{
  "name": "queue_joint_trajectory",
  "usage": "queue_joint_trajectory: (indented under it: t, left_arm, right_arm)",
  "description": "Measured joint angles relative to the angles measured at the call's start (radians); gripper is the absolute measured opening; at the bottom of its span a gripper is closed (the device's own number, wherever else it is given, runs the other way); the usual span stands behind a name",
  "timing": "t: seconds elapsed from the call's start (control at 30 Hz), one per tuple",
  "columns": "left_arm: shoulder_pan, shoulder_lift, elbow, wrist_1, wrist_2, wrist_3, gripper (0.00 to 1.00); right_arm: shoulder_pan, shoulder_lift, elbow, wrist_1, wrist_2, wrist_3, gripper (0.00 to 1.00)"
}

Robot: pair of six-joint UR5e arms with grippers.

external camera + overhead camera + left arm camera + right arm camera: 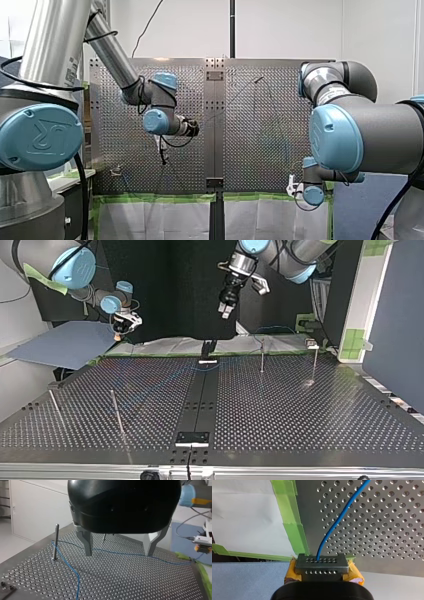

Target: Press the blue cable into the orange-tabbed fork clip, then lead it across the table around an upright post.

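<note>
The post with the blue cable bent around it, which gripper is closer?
Left. My left gripper hovers open high above the table; my right gripper sits beyond the table's edge, holding the blue cable.

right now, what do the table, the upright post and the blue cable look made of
The table: bare metal, likely aluminium or steel, dull sheen, drilled holes. The upright post: metal rod, grey gloss. The blue cable: probably plastic-sheathed, smooth, bends in soft curves.

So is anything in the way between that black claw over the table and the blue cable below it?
Nothing visible. My left gripper hangs open over the blue cable, which lies bare on the perforated table beneath it. The upright post, where the cable bends, stands off to one side of the gripper.
</note>
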Motion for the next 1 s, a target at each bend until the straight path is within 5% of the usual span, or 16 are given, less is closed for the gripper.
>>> queue_joint_trajectory:
  t: [0.7, 1.0]
  left_arm:
    - [0.034, -0.001, -0.199, 0.198, -0.017, 0.073, 1.00]
    - [0.035, -0.001, -0.239, 0.239, -0.008, 0.074, 1.00]
  right_arm:
    - [0.004, 0.000, -0.005, 0.002, -0.007, 0.005, 0.00]
    - [0.010, 0.001, -0.006, 0.003, -0.007, -0.013, 0.00]
